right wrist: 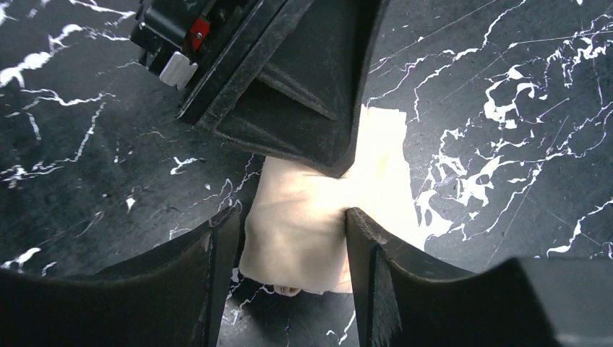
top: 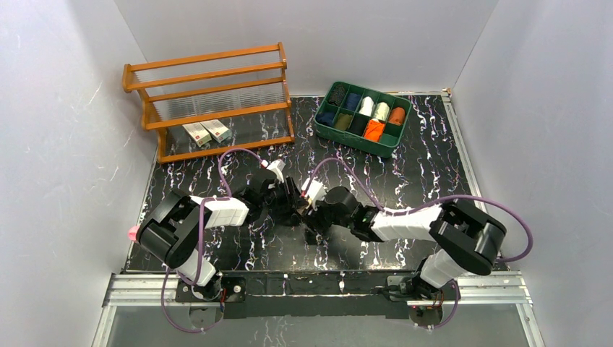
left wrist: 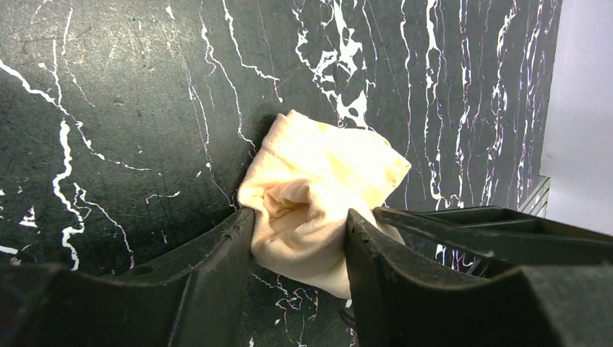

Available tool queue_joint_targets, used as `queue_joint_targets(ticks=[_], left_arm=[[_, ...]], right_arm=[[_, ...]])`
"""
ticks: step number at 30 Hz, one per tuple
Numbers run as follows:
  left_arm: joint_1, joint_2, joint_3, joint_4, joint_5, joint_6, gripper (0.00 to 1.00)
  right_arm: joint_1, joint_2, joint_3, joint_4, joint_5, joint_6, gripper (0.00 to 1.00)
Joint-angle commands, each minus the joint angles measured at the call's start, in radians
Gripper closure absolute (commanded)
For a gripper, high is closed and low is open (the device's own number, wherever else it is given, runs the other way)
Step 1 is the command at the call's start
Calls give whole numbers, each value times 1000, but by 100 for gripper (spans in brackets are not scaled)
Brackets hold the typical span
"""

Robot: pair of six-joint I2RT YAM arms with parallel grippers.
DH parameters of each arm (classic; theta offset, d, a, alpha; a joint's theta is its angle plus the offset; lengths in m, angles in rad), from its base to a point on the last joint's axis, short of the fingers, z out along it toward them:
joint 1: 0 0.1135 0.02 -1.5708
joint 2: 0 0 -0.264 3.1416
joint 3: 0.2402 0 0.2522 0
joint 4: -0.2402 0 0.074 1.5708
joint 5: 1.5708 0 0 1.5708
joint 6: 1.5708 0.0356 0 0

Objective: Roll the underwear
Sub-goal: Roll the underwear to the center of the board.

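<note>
Both arms are reaching inward over the middle of the table, their wrists nearly meeting. The left gripper (left wrist: pixel 300 231) is pointing down with its fingers (left wrist: pixel 217 267) pressing in on a bunched tan cloth (left wrist: pixel 318 188). The right gripper (right wrist: pixel 293 238) is facing it, its fingers (right wrist: pixel 361 246) straddling the same cloth from the opposite side.

- The left arm (top: pixel 195 224) has black joint housings and a white link with ribbed panel lines.
- A small pink thing shows beyond its black elbow housing.
- The right arm (top: pixel 434 224) has the same black joints and a smooth white link.
- Purple cables (top: pixel 405 200) loop along both arms to white connectors near the wrists.
- The left gripper (left wrist: pixel 300 249) has matte black, wedge-shaped fingers with coarse textured faces.
- The right gripper (right wrist: pixel 293 253) has matching black fingers.
- In the right wrist view, a red tab (right wrist: pixel 196 32) and a grey metal piece (right wrist: pixel 176 70) show on the other gripper's body.
</note>
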Motion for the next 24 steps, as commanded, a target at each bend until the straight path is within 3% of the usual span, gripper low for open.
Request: queue_joint_targets(ticks=[1, 6, 10, 17, 24], left_arm=[[-15, 72, -58, -276, -73, 36, 53], [-15, 48, -55, -293, -78, 36, 53], [-15, -17, -62, -311, -113, 16, 46], [-12, -145, -94, -279, -126, -36, 35], [-11, -230, -192, -129, -94, -140, 29]], right_arm=[[36, 50, 4, 74, 119, -53, 39], [47, 74, -16, 86, 208, -38, 64], [43, 66, -58, 112, 147, 6, 74], [-79, 80, -152, 292, -262, 300, 78], [-215, 190, -226, 582, -522, 617, 79]])
